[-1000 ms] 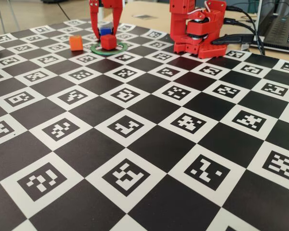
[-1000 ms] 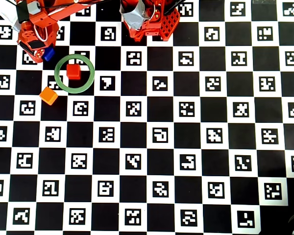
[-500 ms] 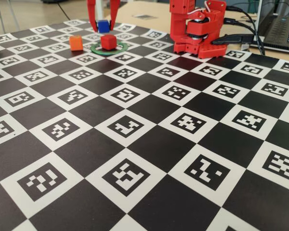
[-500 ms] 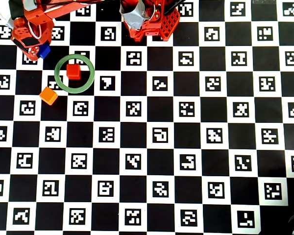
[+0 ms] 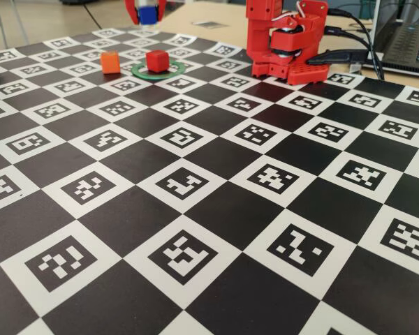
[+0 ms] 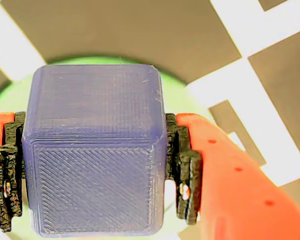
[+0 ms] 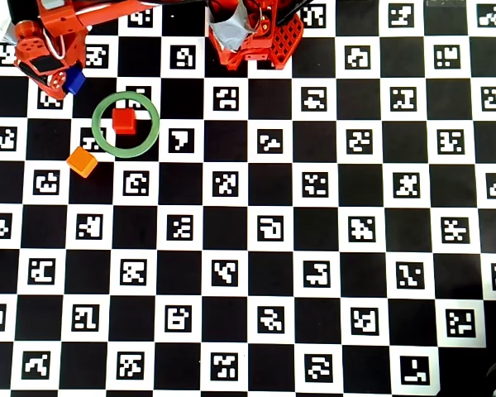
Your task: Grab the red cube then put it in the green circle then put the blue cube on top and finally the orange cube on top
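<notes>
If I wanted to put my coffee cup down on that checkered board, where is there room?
Nearly anywhere: in the overhead view the whole board below and right of the small orange cube lies bare. The crowded part is the top-left corner, with the thin green ring around the small red cube, the arm's red base, and the deep-blue cube between the fingers.

In the wrist view the blue cube [image 6: 95, 155] hides most of the green circle [image 6: 172, 95].

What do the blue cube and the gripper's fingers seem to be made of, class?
The blue cube looks like matte 3D-printed plastic: fine layer lines cover its faces. The fingers look like smooth orange-red plastic, probably printed too, lined with darker ridged pads whose material is unclear.
</notes>
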